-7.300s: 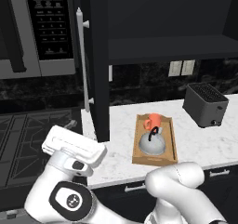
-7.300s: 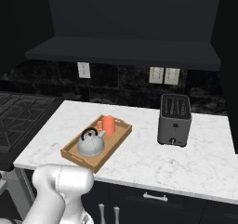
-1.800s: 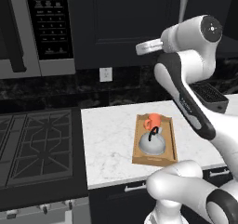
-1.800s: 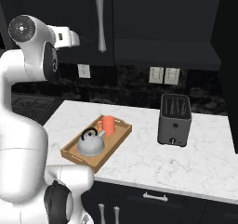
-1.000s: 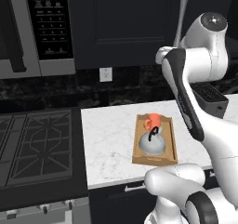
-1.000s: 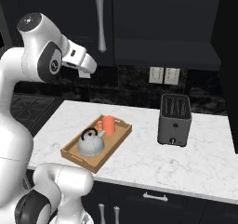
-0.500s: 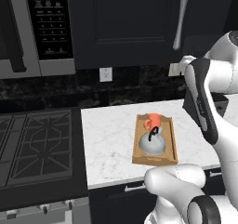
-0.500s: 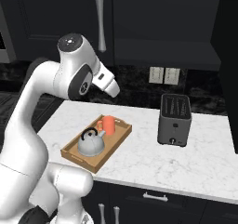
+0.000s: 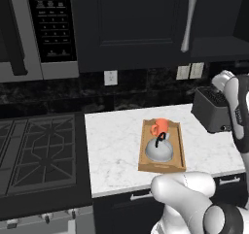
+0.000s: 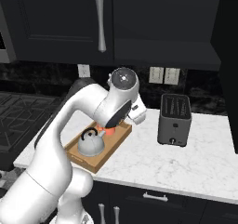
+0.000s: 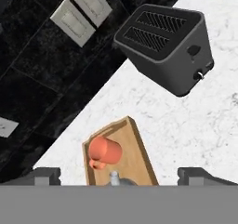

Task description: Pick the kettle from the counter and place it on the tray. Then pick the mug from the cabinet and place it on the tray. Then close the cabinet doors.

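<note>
Now note that the arm has dropped from cabinet height to hover over the tabletop (image 9: 116, 141). The gripper (image 11: 118, 174) stands fully open and empty. The kettle (image 9: 160, 150) and mug (image 9: 160, 126) sit in the tray (image 9: 181, 150), the left cabinet door (image 10: 65, 23) shut, the right one still open. Bare marble separates tray and toaster (image 10: 174, 120).
</note>
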Robot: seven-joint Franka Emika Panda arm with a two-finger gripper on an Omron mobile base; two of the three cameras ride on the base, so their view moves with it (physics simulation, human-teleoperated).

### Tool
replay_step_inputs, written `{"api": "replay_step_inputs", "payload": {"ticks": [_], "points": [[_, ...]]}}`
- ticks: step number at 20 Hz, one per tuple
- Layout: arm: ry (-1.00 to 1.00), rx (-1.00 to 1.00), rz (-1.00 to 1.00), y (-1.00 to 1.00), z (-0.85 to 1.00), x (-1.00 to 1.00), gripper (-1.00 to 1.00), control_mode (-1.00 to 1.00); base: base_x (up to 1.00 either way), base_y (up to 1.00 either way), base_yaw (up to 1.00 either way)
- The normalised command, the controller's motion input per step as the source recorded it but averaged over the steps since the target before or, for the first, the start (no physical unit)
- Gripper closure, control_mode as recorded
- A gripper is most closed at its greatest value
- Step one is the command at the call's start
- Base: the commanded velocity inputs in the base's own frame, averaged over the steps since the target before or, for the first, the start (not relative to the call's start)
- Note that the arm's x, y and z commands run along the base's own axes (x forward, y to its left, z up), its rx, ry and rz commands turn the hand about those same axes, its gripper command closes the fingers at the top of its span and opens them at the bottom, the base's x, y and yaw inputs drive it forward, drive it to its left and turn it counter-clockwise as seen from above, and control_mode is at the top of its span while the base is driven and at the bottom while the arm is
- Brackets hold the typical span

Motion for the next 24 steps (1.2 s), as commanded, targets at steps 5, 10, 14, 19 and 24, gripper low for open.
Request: {"api": "replay_step_inputs", "payload": {"ticks": [5,10,14,19,24], "points": [[-0.16,0.27,0.0,-0.79,-0.36,-0.31,-1.0,-1.0,0.0,0.0,0.0],[-0.23,0.12,0.0,-0.41,-0.13,-0.73,-1.0,-1.0,0.0,0.0,0.0],[-0.31,0.03,0.0,-0.07,0.02,-0.77,-1.0,-1.0,0.0,0.0,0.0],[-0.32,0.0,0.0,-0.14,0.35,-0.3,-1.0,-1.0,0.0,0.0,0.0],[-0.28,0.02,0.06,-0.53,0.06,-0.01,-1.0,-1.0,0.0,0.0,0.0]]}}
